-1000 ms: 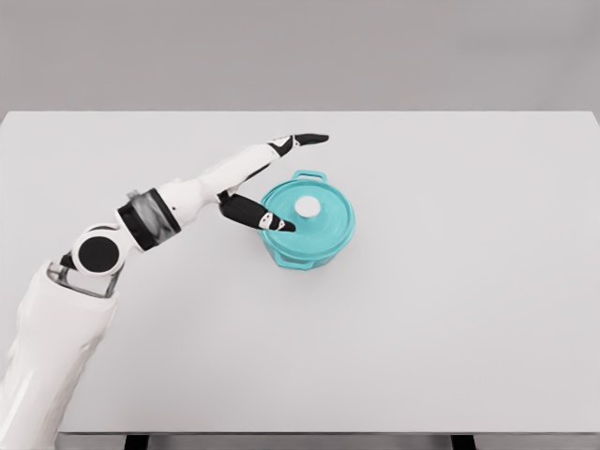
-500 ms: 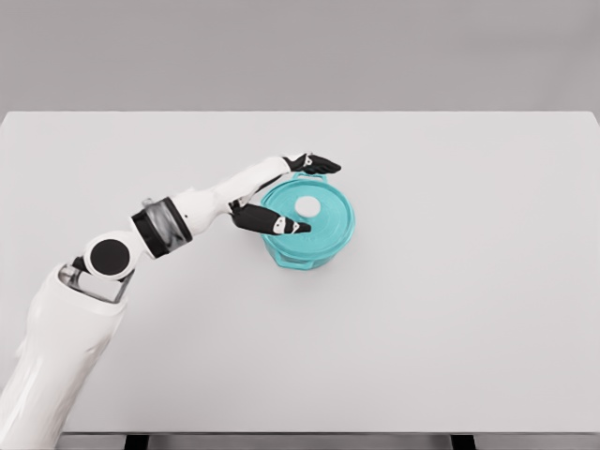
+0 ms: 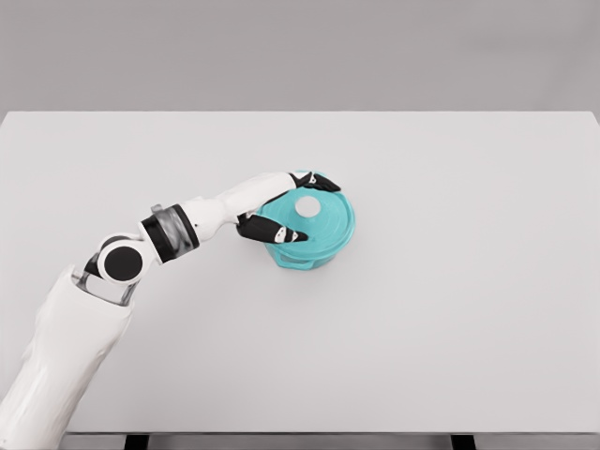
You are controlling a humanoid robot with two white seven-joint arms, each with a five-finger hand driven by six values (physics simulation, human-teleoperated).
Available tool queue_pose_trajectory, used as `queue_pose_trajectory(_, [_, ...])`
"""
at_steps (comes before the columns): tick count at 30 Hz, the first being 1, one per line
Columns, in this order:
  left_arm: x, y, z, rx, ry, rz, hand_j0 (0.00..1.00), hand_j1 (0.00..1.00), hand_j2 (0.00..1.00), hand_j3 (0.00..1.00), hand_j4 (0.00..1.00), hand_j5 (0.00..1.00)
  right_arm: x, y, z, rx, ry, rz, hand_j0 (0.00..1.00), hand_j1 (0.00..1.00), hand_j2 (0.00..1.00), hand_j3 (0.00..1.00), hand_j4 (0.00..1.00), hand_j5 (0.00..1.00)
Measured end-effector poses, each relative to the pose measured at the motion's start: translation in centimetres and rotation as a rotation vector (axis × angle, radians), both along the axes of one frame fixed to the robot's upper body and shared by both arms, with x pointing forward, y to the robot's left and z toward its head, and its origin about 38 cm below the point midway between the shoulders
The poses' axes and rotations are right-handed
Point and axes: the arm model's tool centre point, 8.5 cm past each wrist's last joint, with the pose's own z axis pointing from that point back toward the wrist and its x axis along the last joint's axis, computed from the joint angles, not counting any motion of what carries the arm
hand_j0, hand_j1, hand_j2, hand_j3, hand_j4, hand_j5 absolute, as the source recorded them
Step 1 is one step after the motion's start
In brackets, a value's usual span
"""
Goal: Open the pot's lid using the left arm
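A teal pot [image 3: 323, 255] stands near the middle of the table with its teal lid [image 3: 335, 217] on it. The lid carries a white knob [image 3: 307, 205]. My left hand [image 3: 315, 208] lies over the left part of the lid, spread wide: the fingers [image 3: 317, 181] curl down at the far rim, hiding the pot's far handle, and the thumb [image 3: 285, 234] lies at the near rim. The knob shows free between them. The lid sits flat on the pot. My right arm is out of view.
The white table [image 3: 469, 309] stretches wide around the pot, with its front edge near the bottom of the picture. A grey wall stands behind it.
My left hand came down and to the right from above the pot's left side onto the lid, and its fingers curled from straight to bent over the far rim. The pot stayed put.
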Motion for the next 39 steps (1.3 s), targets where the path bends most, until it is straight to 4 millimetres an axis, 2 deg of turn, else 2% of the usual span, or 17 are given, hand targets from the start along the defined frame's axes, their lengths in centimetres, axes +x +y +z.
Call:
queue_pose_trajectory(8, [0.9, 0.0, 1.0, 0.033, -0.051, 0.003, 0.78, 0.78, 0.78, 0.78, 0.78, 0.78, 0.0, 0.0, 0.0, 0.000, 0.000, 0.000, 1.00, 1.00, 1.00, 1.00, 1.00, 1.00])
queue_pose_trajectory(11, [1.0, 0.0, 0.9, 0.037, -0.046, 0.006, 0.75, 0.75, 0.75, 0.75, 0.75, 0.75, 0.0, 0.0, 0.0, 0.000, 0.000, 0.000, 1.00, 1.00, 1.00, 1.00, 1.00, 1.00])
queue_pose_trajectory(26, [1.2, 0.2, -0.3, 0.046, -0.015, 0.013, 0.77, 0.77, 0.77, 0.77, 0.77, 0.77, 0.0, 0.0, 0.0, 0.000, 0.000, 0.000, 1.00, 1.00, 1.00, 1.00, 1.00, 1.00])
queue_pose_trajectory(39, [1.2, 0.0, -0.4, 0.042, -0.008, 0.014, 0.69, 0.69, 0.69, 0.69, 0.69, 0.69, 0.0, 0.0, 0.0, 0.000, 0.000, 0.000, 1.00, 1.00, 1.00, 1.00, 1.00, 1.00])
